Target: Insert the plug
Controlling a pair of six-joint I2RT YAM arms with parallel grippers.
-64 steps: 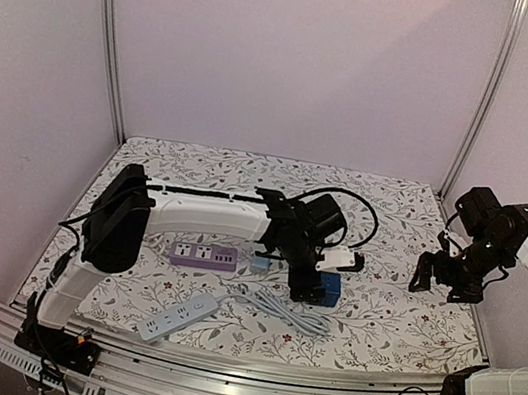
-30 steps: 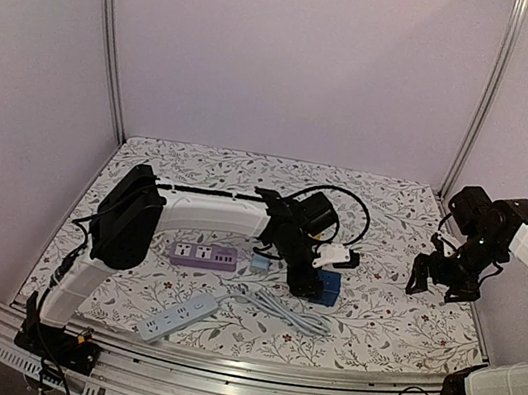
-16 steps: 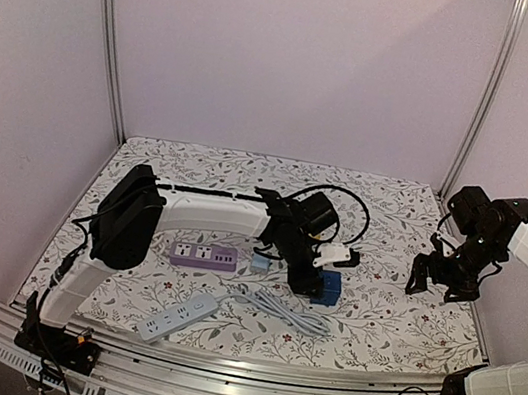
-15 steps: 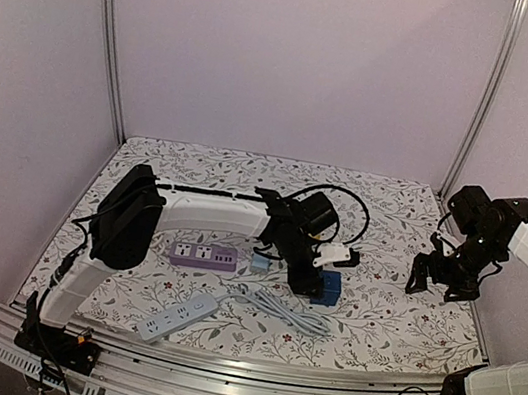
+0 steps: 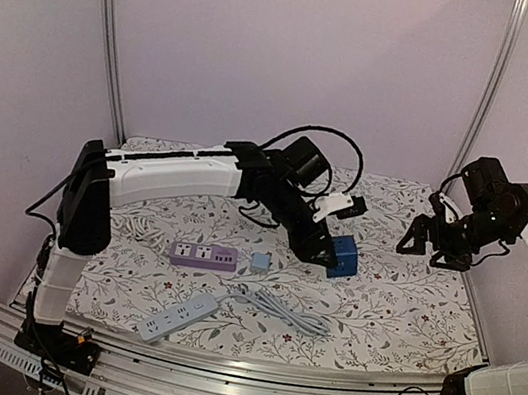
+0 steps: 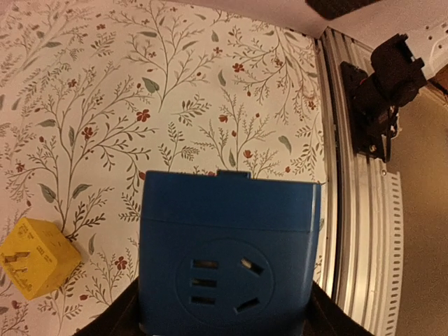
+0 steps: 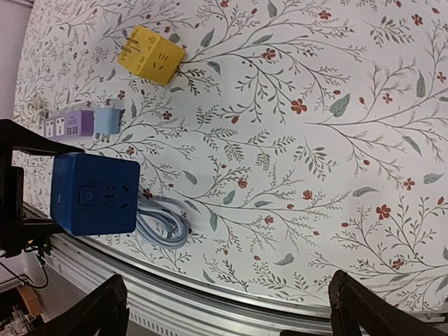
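Observation:
My left gripper (image 5: 324, 252) is shut on a blue cube socket (image 5: 341, 256) and holds it above the floral cloth. In the left wrist view the blue socket (image 6: 227, 255) fills the lower frame, its holes facing the camera, with the left gripper (image 6: 224, 318) clamped on its two sides. The plug, a yellow cube (image 6: 35, 257) with metal prongs, lies on the cloth below; the yellow plug (image 7: 150, 54) also shows in the right wrist view, far from the blue socket (image 7: 94, 192). My right gripper (image 5: 421, 246) hangs open and empty over the right side, its jaws wide in the right gripper (image 7: 227, 311) view.
A purple power strip (image 5: 204, 254) and a small light-blue cube (image 5: 260, 262) lie mid-table. A white power strip (image 5: 180, 316) with its coiled cable (image 5: 281, 309) lies near the front rail (image 5: 246, 367). A black cable (image 5: 345, 166) loops over the left arm.
The left arm has risen and tilted, lifting the blue socket off the cloth. The right gripper has moved up and a little left, still open.

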